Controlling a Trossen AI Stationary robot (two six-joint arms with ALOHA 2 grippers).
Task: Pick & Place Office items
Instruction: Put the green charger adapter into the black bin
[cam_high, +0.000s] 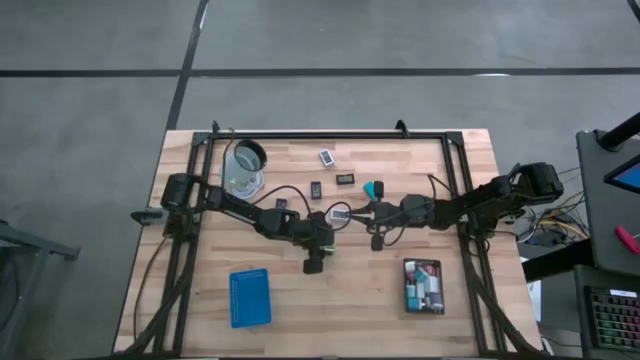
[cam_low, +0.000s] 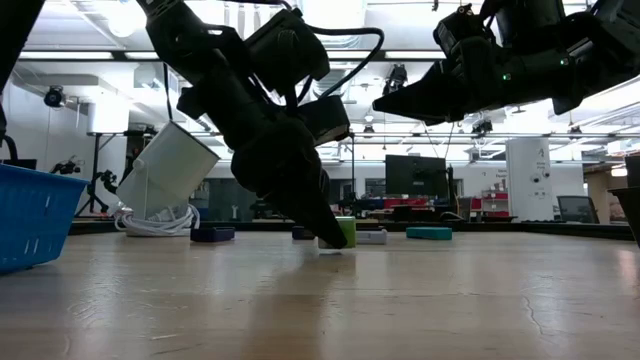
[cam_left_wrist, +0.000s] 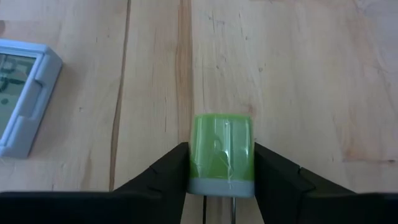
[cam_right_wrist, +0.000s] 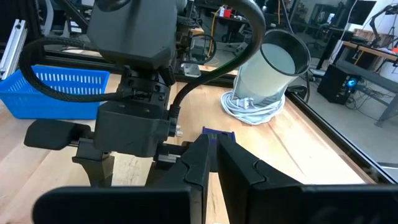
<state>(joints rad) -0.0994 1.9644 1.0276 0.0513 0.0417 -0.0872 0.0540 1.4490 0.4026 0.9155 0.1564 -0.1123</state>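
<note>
Wooden table (cam_high: 300, 310): green block (cam_left_wrist: 221, 152) is between left gripper (cam_left_wrist: 221, 186) fingers at mid-table. Right gripper (cam_right_wrist: 211, 163) is held closed, empty, just beside it.

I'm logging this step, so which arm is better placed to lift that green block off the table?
Left. The left end effector already has its fingers on both sides of the green block, low at the table. The right end effector hangs above the table, shut and empty.
</note>
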